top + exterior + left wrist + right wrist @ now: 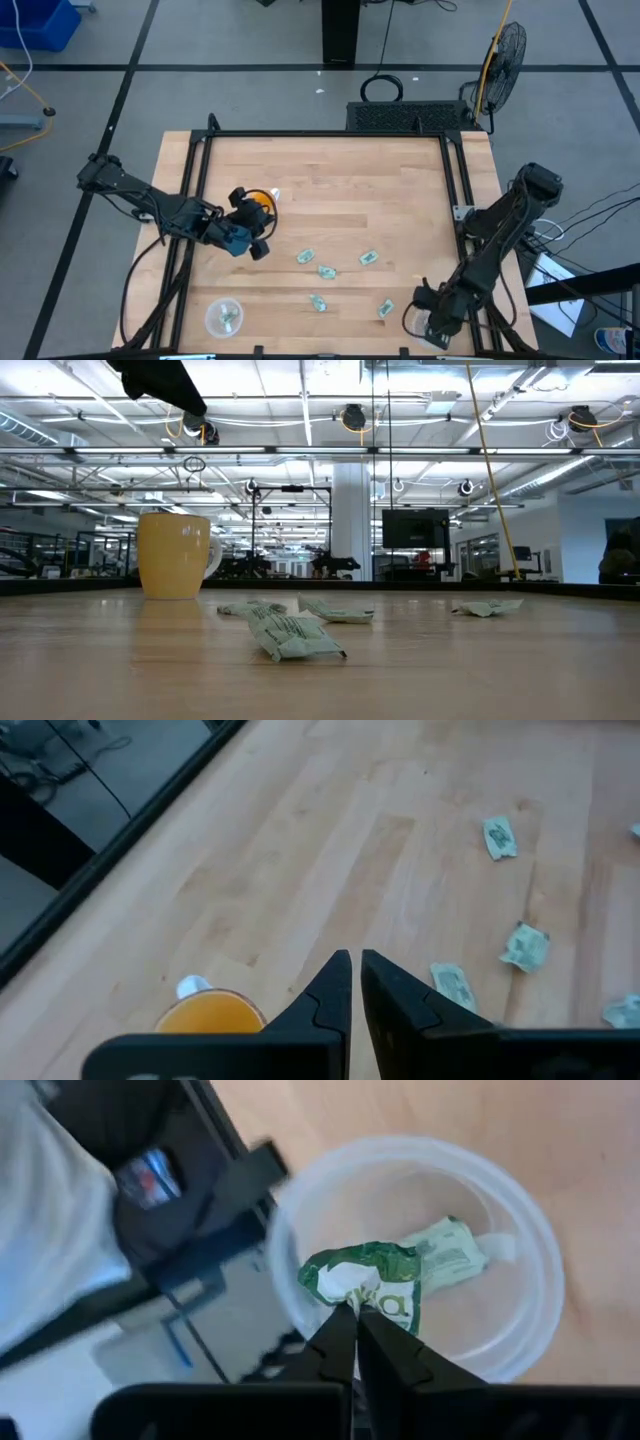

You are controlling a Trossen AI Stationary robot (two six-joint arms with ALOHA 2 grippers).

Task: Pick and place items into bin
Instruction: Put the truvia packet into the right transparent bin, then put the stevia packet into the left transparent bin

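Task in progress, partly done. The right gripper, at the table's near right corner, is hanging over a clear container, its fingers closed to a sliver and apparently pinching a held packet. A second packet is already lying inside. In the overhead view the arm is hiding this container. A clear bin is sitting at the near left corner with at least one packet in it, and the two are separate vessels.

Five loose packets are lying on the wood, well apart from both grippers.

The left gripper is waiting just beside the orange cup, fingers all but touching and holding nothing.

Open board is lying around the packets. The black frame rails are bordering both sides, and the right arm is working close to one, so sideways room there is judged to be tight.
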